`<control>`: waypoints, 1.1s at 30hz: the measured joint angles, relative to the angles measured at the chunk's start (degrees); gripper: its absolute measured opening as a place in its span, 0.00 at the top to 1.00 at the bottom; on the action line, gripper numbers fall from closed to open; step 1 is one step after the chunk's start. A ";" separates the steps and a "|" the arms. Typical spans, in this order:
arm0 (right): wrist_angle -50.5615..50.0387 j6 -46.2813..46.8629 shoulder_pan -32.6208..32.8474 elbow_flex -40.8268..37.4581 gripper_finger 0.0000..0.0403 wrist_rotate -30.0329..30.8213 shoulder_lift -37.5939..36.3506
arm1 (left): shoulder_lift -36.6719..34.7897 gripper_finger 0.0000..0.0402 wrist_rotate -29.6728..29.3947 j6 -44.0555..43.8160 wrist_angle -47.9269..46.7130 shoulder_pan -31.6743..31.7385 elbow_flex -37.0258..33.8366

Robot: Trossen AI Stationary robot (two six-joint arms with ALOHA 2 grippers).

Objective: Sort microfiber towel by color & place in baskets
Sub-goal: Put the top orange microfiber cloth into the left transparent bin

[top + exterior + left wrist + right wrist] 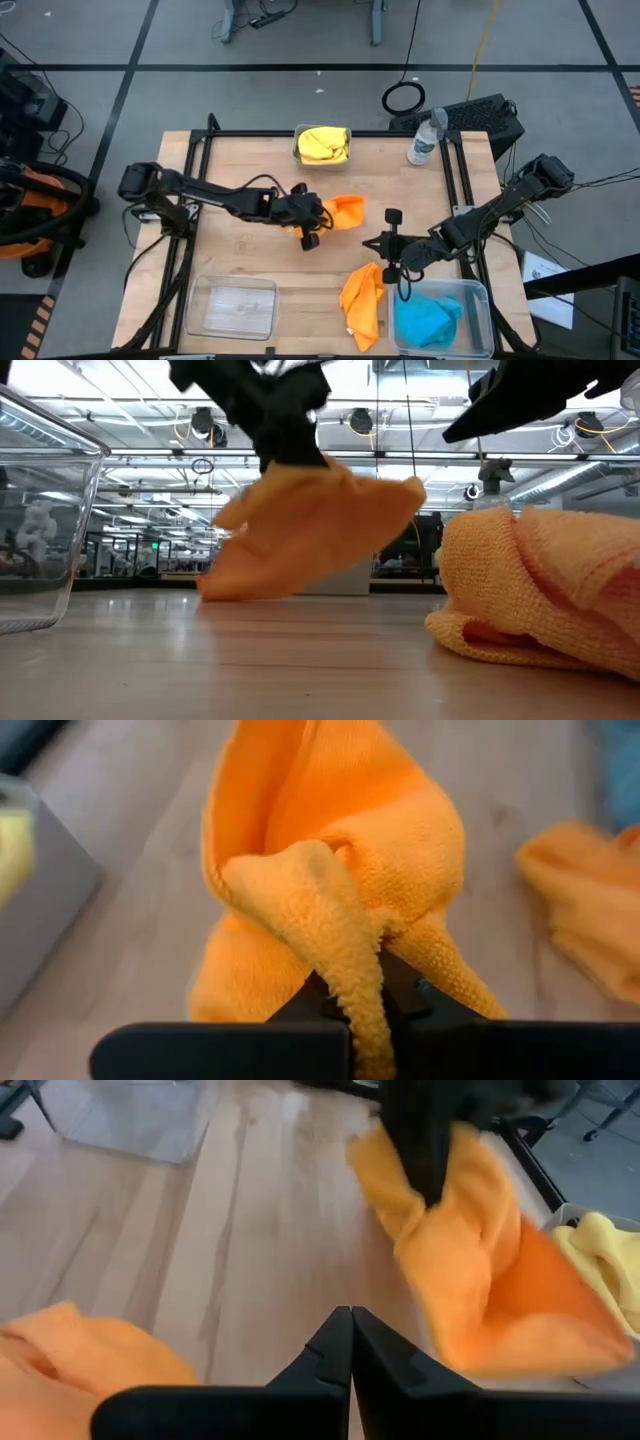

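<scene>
My left gripper (318, 213) is over the table's middle, shut on an orange towel (346, 211) that hangs below it in the low view (320, 525). My right gripper (385, 244) hovers to the right of it, shut and empty, with its fingers together in its wrist view (350, 1330). A second orange towel (362, 302) lies crumpled on the table near the front edge. Blue towels (428, 318) lie in the clear basket (484, 300) at front right. Yellow towels (322, 143) fill the small greyish basket (298, 152) at the far edge. Another clear basket (237, 306) stands at front left. My left gripper pinches a bunched fold of the orange towel (355, 975) between its two fingers, several layers together. The fingers come from above, slanting from the table's left. The cloth hangs slack below and beyond them (480, 1280); its lowest part (215, 585) is down at the table top.
A clear water bottle (424, 138) stands at the far right corner. Black frame rails (196, 180) run along the table's left and right sides. Bare wood (250, 255) lies between the left arm and the front left basket.
</scene>
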 joint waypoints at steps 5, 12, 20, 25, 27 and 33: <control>0.33 -0.36 -0.43 0.00 1.00 0.04 0.00 | -5.16 0.98 -2.20 1.07 -0.37 -3.10 0.00; 8.84 -1.71 -0.43 0.00 0.99 5.54 0.00 | -9.93 0.98 -3.02 1.68 0.23 -8.17 0.00; 28.76 -18.30 0.12 0.00 0.79 5.74 4.87 | -12.70 0.98 -9.37 3.27 4.10 -14.00 0.04; 45.75 -30.63 0.12 0.12 0.56 5.81 12.10 | -13.01 0.98 -10.94 4.72 8.45 -15.98 0.04; 50.94 -34.36 -0.31 0.66 0.46 6.02 14.79 | -13.01 0.98 -11.00 4.72 9.71 -16.24 0.04; 52.05 -38.31 -3.64 6.47 0.24 5.80 21.28 | -12.53 0.97 -9.23 5.28 12.34 -16.22 0.04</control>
